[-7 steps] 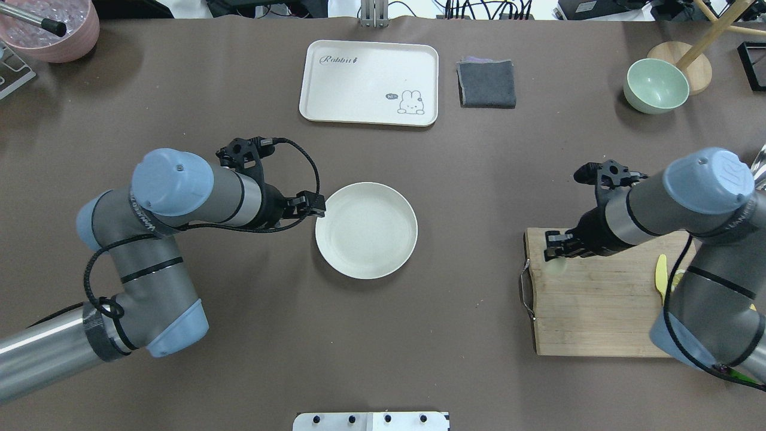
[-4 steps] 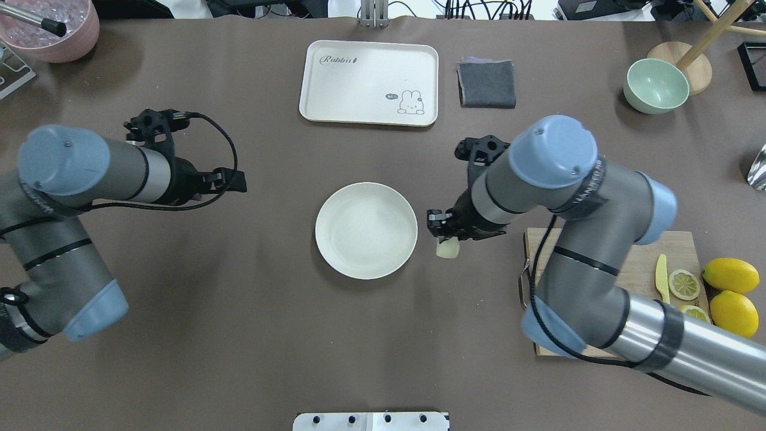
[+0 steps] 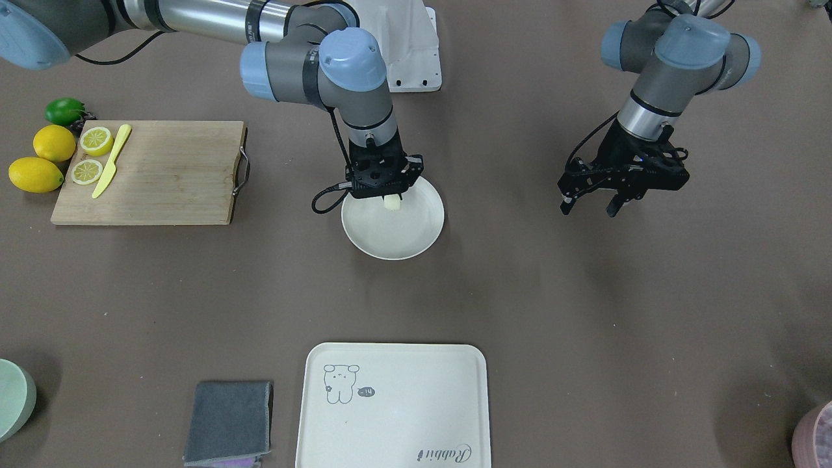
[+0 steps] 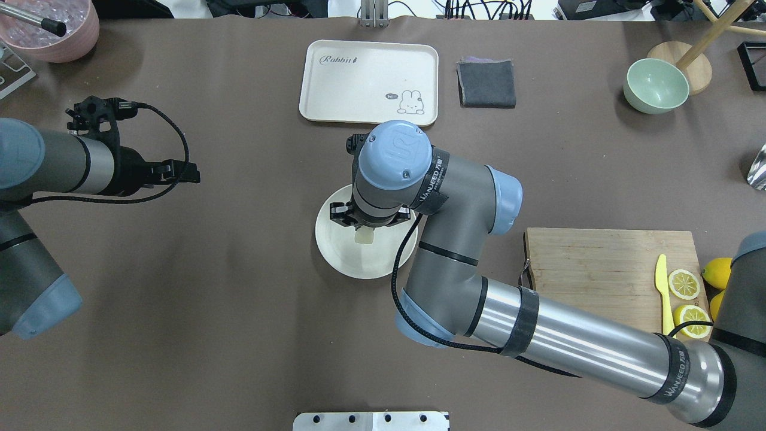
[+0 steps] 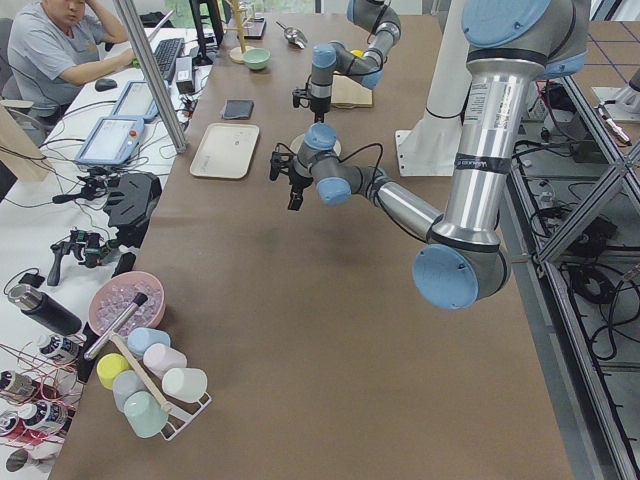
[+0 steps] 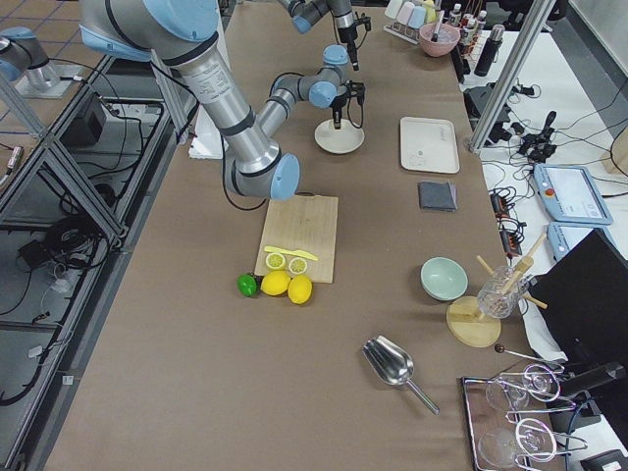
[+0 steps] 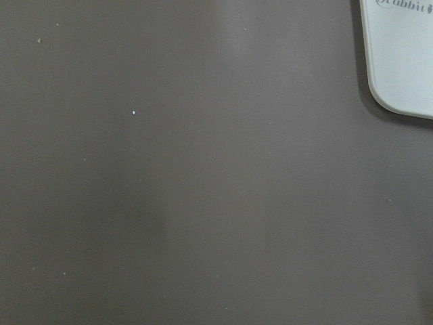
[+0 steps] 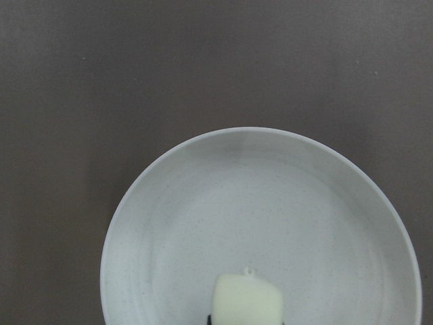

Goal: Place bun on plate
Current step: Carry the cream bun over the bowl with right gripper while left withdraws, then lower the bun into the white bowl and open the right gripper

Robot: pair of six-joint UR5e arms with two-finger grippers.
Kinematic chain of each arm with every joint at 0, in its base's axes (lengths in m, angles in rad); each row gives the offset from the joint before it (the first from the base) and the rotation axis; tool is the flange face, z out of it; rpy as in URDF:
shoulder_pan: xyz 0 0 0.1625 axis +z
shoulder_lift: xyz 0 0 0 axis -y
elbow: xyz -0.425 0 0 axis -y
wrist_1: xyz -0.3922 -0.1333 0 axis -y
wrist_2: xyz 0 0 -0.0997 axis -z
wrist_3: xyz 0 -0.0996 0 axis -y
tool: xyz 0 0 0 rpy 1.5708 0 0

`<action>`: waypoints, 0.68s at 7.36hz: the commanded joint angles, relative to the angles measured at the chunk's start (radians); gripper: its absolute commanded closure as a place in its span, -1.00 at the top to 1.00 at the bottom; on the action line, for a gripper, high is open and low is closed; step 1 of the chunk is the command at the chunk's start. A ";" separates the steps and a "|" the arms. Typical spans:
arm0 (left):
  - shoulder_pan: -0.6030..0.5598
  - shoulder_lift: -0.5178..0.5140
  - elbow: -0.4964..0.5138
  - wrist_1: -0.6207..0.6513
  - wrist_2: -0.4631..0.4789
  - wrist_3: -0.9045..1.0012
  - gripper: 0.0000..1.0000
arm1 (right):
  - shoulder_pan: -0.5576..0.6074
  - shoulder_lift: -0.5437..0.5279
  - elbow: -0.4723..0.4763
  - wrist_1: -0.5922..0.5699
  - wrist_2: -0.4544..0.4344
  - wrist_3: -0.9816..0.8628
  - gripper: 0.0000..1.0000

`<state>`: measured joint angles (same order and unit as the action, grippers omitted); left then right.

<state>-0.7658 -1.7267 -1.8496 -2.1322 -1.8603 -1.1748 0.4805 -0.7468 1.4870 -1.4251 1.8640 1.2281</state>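
**Bun clamped over the plate**
The right gripper [image 3: 389, 194] points straight down, closed on the bun [image 4: 364, 237], which is directly under it over the plate [image 4: 335, 263], near the middle. Whether bun and plate touch cannot be told. The left gripper [image 3: 588, 208], fingers apart, hovers well off to the left.

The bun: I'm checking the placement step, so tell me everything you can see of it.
The bun is a small, pale cream block with rounded corners, smooth and matte, with a tiny nub on one edge. The right gripper is shut on it from above, holding it over the inside of the round off-white plate, well within the rim. Whether it rests on the plate cannot be told.
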 commanded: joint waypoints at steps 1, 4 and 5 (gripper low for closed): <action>0.005 -0.004 0.007 0.002 0.003 0.003 0.95 | -0.014 0.006 -0.091 0.096 -0.023 -0.002 -0.27; 0.008 -0.014 0.018 0.003 0.003 0.004 0.95 | -0.020 -0.037 -0.067 0.100 -0.016 0.001 0.21; 0.008 -0.025 0.024 0.005 0.003 0.004 0.95 | -0.022 -0.039 -0.057 0.095 -0.016 0.010 0.63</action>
<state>-0.7585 -1.7427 -1.8311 -2.1288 -1.8577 -1.1707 0.4611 -0.7720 1.4153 -1.3278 1.8467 1.2302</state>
